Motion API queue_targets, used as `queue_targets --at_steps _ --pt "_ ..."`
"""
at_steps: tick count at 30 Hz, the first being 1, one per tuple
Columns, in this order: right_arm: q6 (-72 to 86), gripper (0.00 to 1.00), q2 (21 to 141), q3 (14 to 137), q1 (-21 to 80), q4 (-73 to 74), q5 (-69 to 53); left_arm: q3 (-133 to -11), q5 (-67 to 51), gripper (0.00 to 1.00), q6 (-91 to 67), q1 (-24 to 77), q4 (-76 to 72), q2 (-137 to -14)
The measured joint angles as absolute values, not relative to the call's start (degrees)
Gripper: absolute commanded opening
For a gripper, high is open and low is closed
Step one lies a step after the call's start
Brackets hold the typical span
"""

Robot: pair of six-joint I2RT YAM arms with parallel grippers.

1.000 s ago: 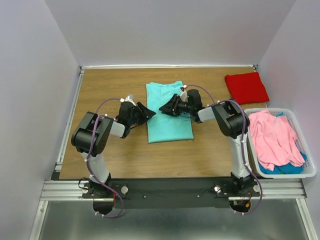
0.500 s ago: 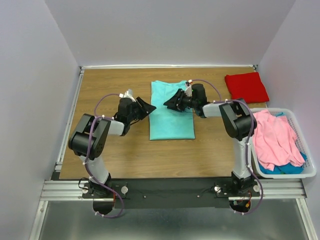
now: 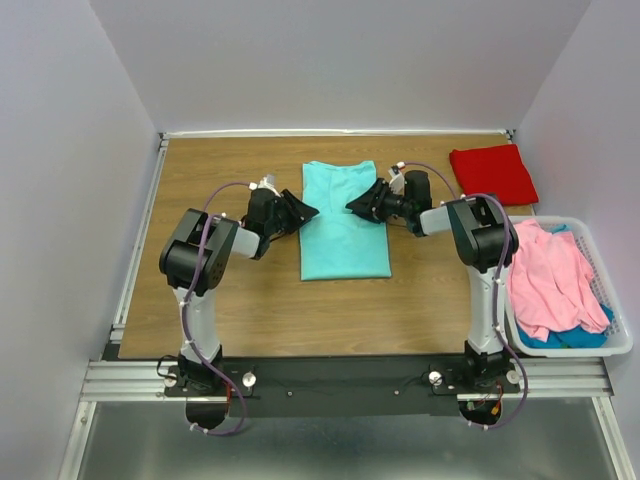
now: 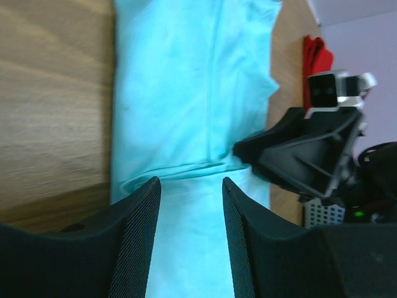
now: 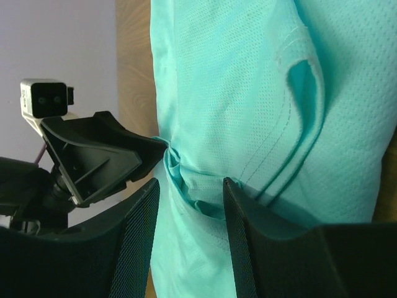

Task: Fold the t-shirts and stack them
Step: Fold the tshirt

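Holding both sets of jaws part-way apart: clear gap in each wrist view, smooth cloth showing across it, so open and not clamped on anything. Placed at mid-length of the aqua-teal t-shirt (image 3: 345,245), left jaws at its left edge, right jaws over the middle of its width, tips facing across the cloth. Sitting down at cloth level, with a low ridge of fabric between the two sides.

Changed within the last second: drew the right jaws back to over the middle of the shirt; carried the left jaws forward and inward; nudged the shirt slightly toward the far right of the desk (image 3: 230,300). Probably lining up for the crosswise half-fold, not yet begun. Lying flat as a long strip at mid-desk, well apart from the folded red t-shirt (image 3: 492,175) in the far right corner. Waiting in the basket (image 3: 620,345): pink t-shirt (image 3: 545,275) over a blue-teal one (image 3: 570,338).

Reaching with both arms forward from the bases, forearms turned inward and laid low toward the shirt.
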State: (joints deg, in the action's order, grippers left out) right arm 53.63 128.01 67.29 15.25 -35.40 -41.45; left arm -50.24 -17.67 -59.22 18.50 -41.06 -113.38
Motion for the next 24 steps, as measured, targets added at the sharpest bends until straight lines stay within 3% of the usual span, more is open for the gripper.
queue_targets --at_steps 9,12,16,24 --pt "53.5 0.54 127.9 66.2 14.2 -38.2 -42.9 -50.5 -18.1 0.52 -59.5 18.4 -41.7 -115.0" --pt "53.5 0.54 126.5 65.6 14.1 -37.3 -43.4 -49.9 -18.0 0.57 -59.0 18.4 -40.9 -113.6" --pt "55.8 0.54 124.0 65.1 14.3 -40.0 -46.3 -49.0 -17.0 0.71 -56.8 18.4 -39.9 -108.0" --pt "59.9 0.54 124.5 65.8 17.4 -45.8 -49.6 -49.0 -10.3 0.78 -46.9 18.3 -34.3 -91.0"
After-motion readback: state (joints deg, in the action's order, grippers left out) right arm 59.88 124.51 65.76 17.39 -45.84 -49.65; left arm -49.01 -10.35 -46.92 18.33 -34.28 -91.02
